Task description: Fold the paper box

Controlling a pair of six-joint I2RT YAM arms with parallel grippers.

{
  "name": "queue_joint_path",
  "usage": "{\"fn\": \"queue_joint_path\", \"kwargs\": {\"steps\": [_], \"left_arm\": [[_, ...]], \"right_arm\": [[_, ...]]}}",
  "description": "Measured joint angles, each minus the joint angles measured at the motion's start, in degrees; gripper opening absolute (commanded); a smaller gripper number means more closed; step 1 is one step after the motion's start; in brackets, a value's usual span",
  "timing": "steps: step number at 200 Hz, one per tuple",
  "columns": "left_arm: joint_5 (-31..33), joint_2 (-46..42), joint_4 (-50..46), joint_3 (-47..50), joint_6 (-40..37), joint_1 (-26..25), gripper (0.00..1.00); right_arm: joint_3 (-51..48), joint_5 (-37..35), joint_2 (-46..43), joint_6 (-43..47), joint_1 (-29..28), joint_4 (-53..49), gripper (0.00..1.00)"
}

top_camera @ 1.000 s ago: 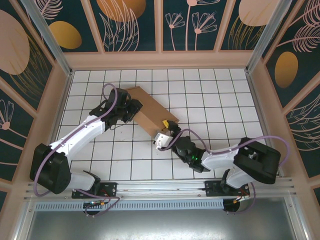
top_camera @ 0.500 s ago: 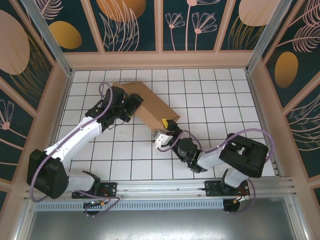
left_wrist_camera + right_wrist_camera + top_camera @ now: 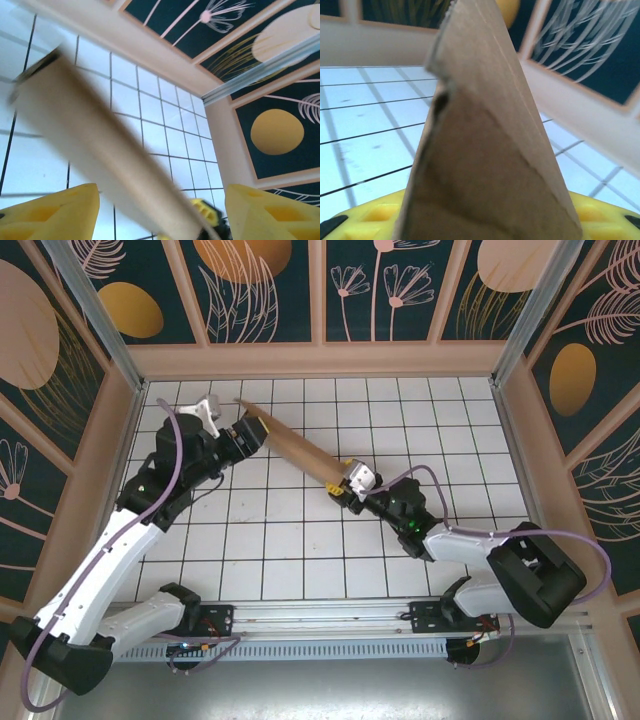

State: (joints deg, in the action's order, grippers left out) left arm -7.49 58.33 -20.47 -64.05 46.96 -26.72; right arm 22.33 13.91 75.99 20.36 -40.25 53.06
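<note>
— Tiled worktop first; above it the paper box, tipped up on edge and slanting away from the back wall toward the right.

— Left hand at the end nearer the back wall, spread wide astride the edge, gripping nothing. Right hand at the end farther from the back wall, apparently clamped on the paper box.

— Best to hold that clamp firm, close the left low beside a crease, then press slowly without twisting.
</note>
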Motion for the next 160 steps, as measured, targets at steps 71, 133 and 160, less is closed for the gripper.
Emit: {"fn": "queue_joint_path", "kwargs": {"steps": [71,133,160], "left_arm": [[-7.67,11.87,2.36,-6.69,-4.85,0.0,0.62],[-12.92,17.79,11.91,5.95,-0.83,0.0,0.6],[-13.07,17.29,17.51,11.87,-0.17,0.0,0.58]], "right_arm": [[6.29,22.49,5.42,-4.92,3.93,-10.86,0.35],[8.44,26.91,8.61,-4.87,6.4,-13.94,0.36],[9.09,27.5,9.77,-4.44,6.86,-14.6,0.36]]}}
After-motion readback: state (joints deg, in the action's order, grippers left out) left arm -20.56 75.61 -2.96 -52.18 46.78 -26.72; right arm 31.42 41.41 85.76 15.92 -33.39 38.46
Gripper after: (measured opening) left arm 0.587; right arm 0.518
